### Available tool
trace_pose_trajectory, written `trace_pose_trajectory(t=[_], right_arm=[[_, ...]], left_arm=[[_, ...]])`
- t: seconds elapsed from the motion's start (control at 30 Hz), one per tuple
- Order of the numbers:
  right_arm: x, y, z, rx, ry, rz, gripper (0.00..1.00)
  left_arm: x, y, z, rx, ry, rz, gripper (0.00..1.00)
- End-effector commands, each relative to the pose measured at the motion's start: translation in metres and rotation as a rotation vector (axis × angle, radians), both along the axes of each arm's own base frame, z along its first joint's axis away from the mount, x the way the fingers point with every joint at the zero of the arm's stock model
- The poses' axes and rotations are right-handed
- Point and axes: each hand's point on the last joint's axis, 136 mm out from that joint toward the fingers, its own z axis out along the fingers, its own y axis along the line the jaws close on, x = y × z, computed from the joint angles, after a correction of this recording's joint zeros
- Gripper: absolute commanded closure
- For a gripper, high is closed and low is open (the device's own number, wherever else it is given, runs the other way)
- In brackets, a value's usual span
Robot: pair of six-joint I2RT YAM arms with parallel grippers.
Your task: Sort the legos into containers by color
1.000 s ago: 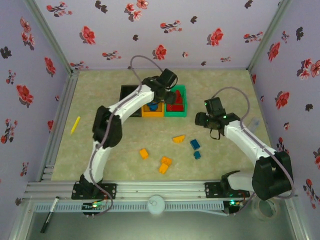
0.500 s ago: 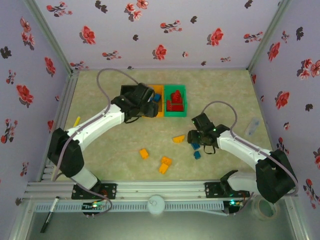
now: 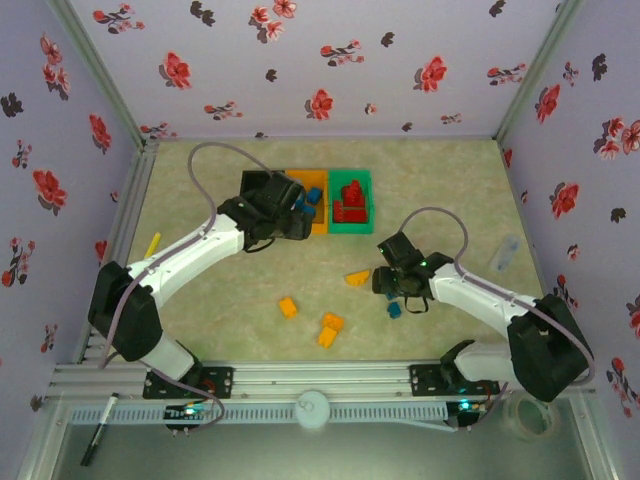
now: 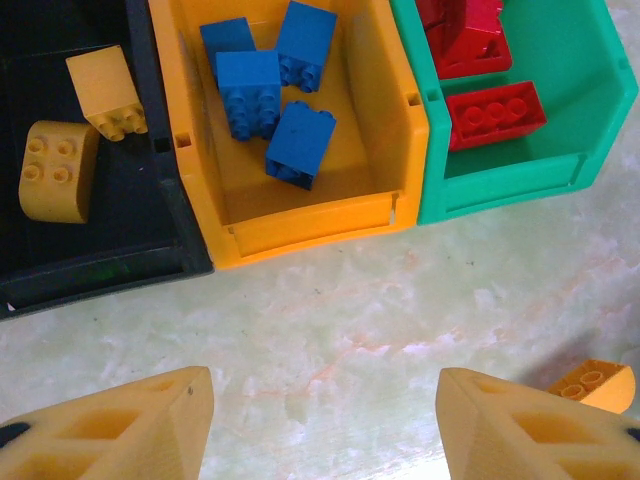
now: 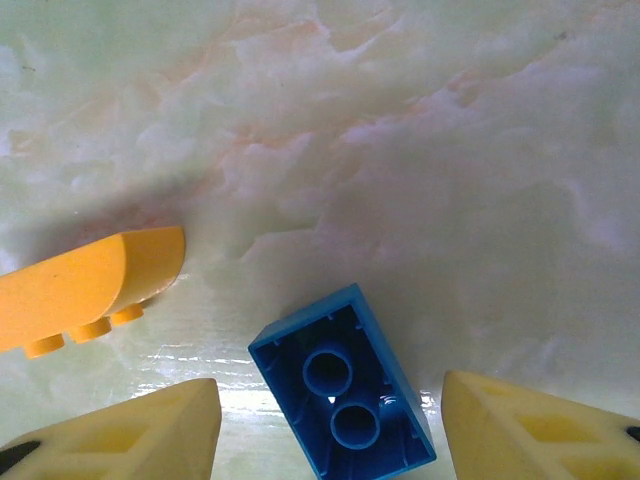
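Note:
Three joined bins stand at the back: the black bin holds two yellow-orange legos, the orange bin holds several blue legos, and the green bin holds red legos. My left gripper hangs open over bare table just in front of the bins. My right gripper is open and low, its fingers straddling an upside-down blue lego. A yellow-orange wedge lego lies just to its left.
Loose on the table are three orange legos and a small blue lego. A thin yellow stick lies by the left wall. A clear object sits at the right. A marker and a tape roll lie on the front ledge.
My left arm has drawn back from above the bins to their near left side. My right gripper has moved left and down until it straddles the blue lego.

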Motion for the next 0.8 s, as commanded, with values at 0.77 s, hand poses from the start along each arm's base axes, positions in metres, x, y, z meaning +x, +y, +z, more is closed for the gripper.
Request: trace_pose_trajectory(t=[0.77], right_arm=[[0.001,0.000,-0.021,-0.064,0.056,-0.015,0.56]], left_arm=[[-0.003,0.006,0.006,0.016,-0.020,0.009,0.41]])
